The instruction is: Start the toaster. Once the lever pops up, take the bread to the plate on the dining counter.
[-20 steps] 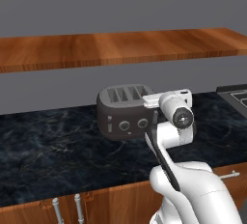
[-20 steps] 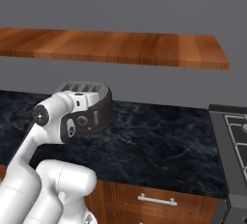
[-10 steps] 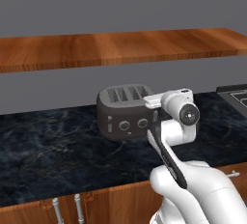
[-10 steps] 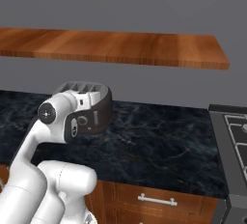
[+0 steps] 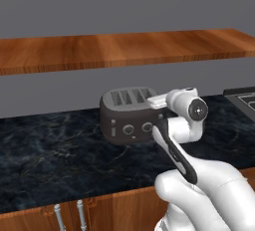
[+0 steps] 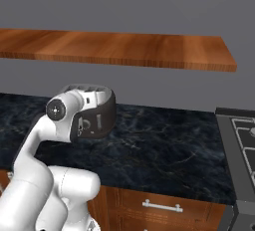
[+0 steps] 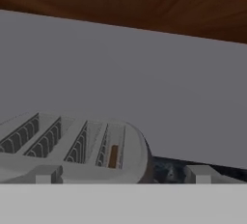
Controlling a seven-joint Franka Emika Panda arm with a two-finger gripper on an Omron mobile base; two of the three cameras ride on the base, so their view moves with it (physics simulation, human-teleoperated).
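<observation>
Bread (image 7: 113, 156), a thin brown slice, sat down inside the slot nearest the hand in the dark grey rounded four-slot toaster (image 5: 127, 115), which stood on the black marble countertop (image 5: 55, 158) below a long wooden shelf (image 5: 119, 51). Over the toaster's right end hovered the two-finger gripper (image 7: 120, 174), its fingertips (image 7: 46, 174) spread wide apart, gripping nothing.

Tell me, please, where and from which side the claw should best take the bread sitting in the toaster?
Probably from straight above, pinching the bread's thin top edge across its flat faces. It stands upright, sunk in one end slot of the toaster, so only that edge is reachable.
</observation>
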